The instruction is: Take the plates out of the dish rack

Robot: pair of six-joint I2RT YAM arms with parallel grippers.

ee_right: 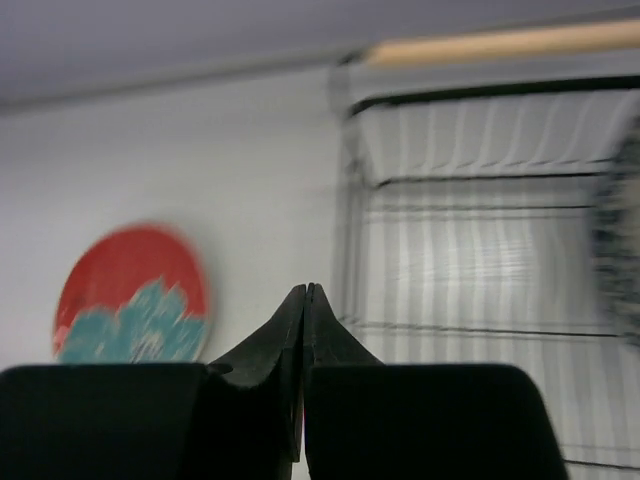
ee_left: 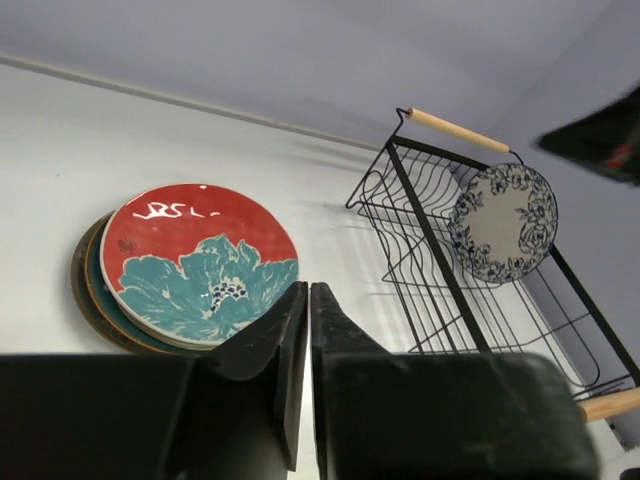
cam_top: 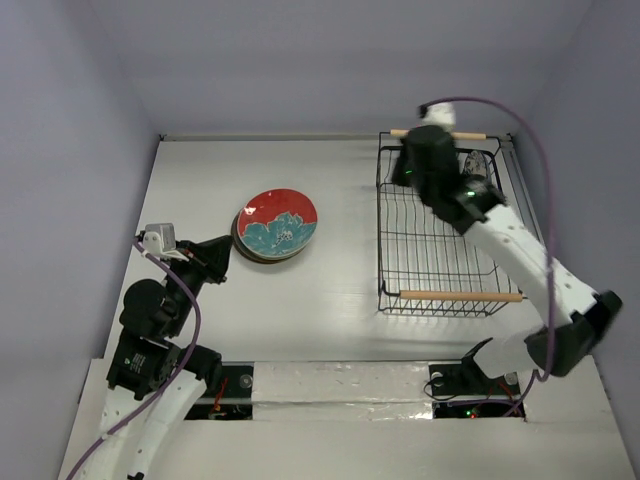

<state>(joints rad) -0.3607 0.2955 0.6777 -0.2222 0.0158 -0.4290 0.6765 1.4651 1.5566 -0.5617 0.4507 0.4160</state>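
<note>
End effectors first: left end effector (ee_left: 307, 292) has its fingers pressed together with nothing between them. It sits low over the counter (cam_top: 200, 180), just near-left of the plate stack. The right end effector (ee_right: 304, 292) is also closed tip to tip and empty; top view shows that arm reaching over the far end of the dish rack (cam_top: 384, 230), wrist covering its own fingers there. The red plate with teal flower (cam_top: 279, 222) lies flat on top of the stack, left of the rack and well apart from it. Rims of at least two darker plates (ee_left: 88, 290) show under it, colours hard to call. The white plate with blue floral rim (ee_left: 503, 222) stands on edge in the rack's slots near the far wooden handle (ee_left: 458, 130) — only plate in the rack. The near wooden handle (cam_top: 460, 296) runs along the rack's front edge. Right wrist view is blurred — white plate only a smear at its right edge.
</note>
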